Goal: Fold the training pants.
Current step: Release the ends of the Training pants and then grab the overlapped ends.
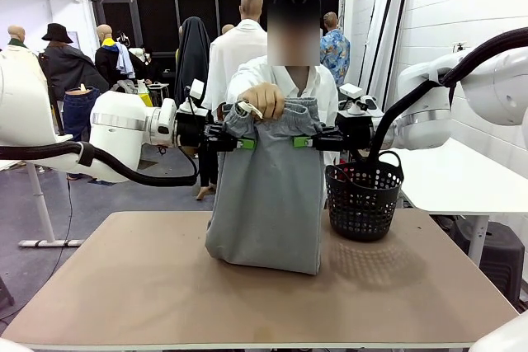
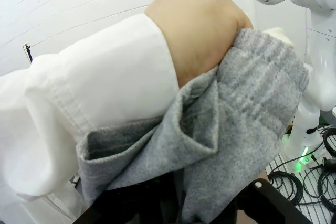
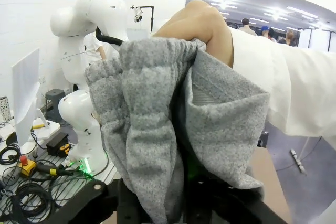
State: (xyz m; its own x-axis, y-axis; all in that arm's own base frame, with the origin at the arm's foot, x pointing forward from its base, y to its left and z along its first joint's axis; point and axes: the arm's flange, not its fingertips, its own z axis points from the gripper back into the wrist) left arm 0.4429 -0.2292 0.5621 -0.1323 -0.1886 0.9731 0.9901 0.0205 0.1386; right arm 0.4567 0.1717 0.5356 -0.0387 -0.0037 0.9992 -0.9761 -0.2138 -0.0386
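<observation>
Training pants (image 1: 268, 195) hang upright over mid-worktop (image 1: 124, 294), bottom end slumped on the surface, just beside the black basket (image 1: 363, 199). Person's hand (image 1: 262, 100) bunches the waistband (image 1: 293, 111) from above. Left gripper (image 1: 244, 143) and right gripper (image 1: 304, 142) sit at the cloth just under the waistband, one per side, green pads against fabric. Can't tell if either is clamped or just standing open around it. Fabric reads as soft, light, limp knit: it drapes, won't hold shape, and shouldn't slip much on the pads. Best hold is probably the thick gathered waistband at its outer corners, pinching all layers.
</observation>
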